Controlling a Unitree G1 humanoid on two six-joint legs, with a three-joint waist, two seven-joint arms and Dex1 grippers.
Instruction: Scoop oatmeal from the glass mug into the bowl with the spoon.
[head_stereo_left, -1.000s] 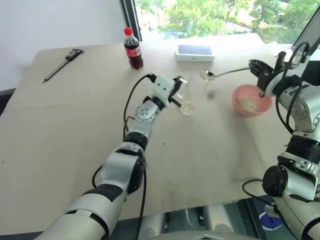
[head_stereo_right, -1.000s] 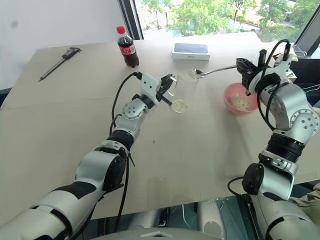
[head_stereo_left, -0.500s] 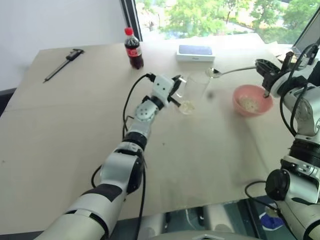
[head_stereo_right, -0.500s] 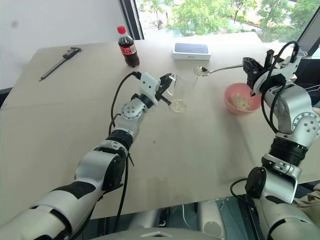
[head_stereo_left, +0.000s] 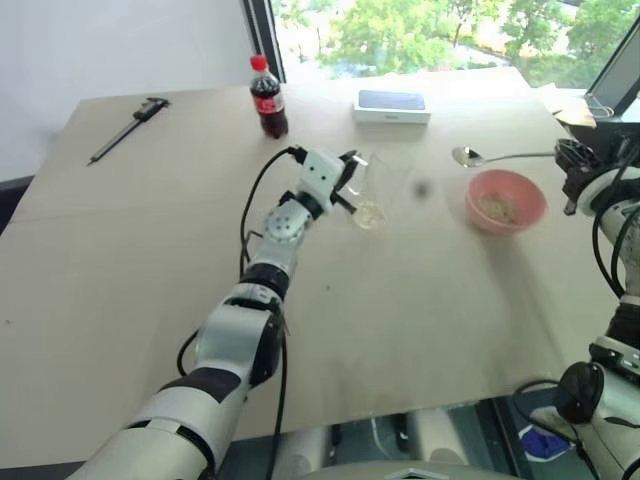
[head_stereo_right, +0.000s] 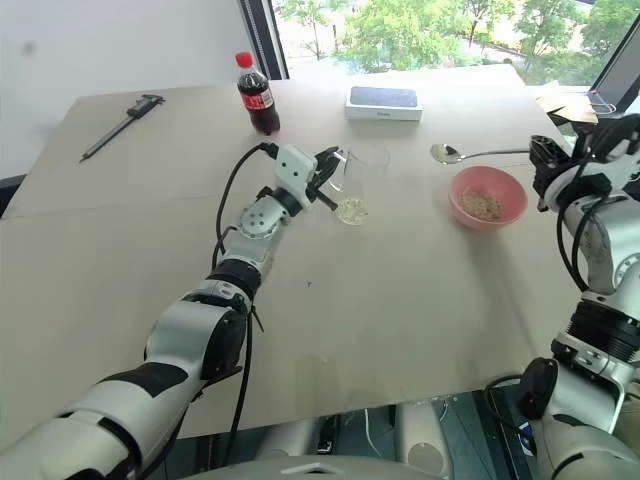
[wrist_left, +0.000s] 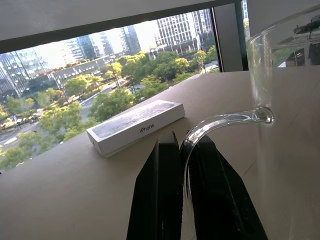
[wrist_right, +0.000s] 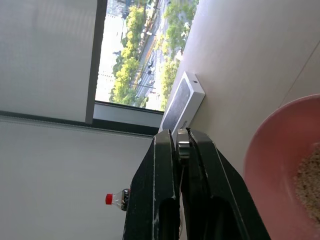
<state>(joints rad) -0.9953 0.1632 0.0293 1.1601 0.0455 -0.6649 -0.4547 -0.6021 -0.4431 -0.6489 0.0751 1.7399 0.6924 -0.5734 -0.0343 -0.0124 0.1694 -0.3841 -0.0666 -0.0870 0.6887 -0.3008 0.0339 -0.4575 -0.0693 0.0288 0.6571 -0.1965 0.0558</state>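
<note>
The glass mug (head_stereo_left: 377, 183) stands mid-table with a little oatmeal (head_stereo_left: 368, 212) at its bottom. My left gripper (head_stereo_left: 345, 176) is shut on its clear handle (wrist_left: 220, 121), black fingers (wrist_left: 165, 195) on either side. The salmon-pink bowl (head_stereo_left: 507, 213) sits to the right and holds a small heap of oatmeal (head_stereo_left: 494, 205). My right gripper (head_stereo_left: 572, 166) is shut on the handle end of the silver spoon (head_stereo_left: 505, 156), held about level. The spoon's oval end hovers just beyond the bowl's far-left rim. In the right wrist view the spoon handle (wrist_right: 183, 147) sits between the shut fingers, beside the bowl (wrist_right: 272, 160).
A red-capped cola bottle (head_stereo_left: 268, 98) and a white phone box (head_stereo_left: 392, 105) stand at the table's far side. A dark caliper (head_stereo_left: 125, 128) lies at the far left. The table's right edge runs close beside the bowl.
My right gripper has carried the spoon to the right, away from the mug, so its oval end now hangs by the bowl's far rim. The left gripper and mug have stayed put.
</note>
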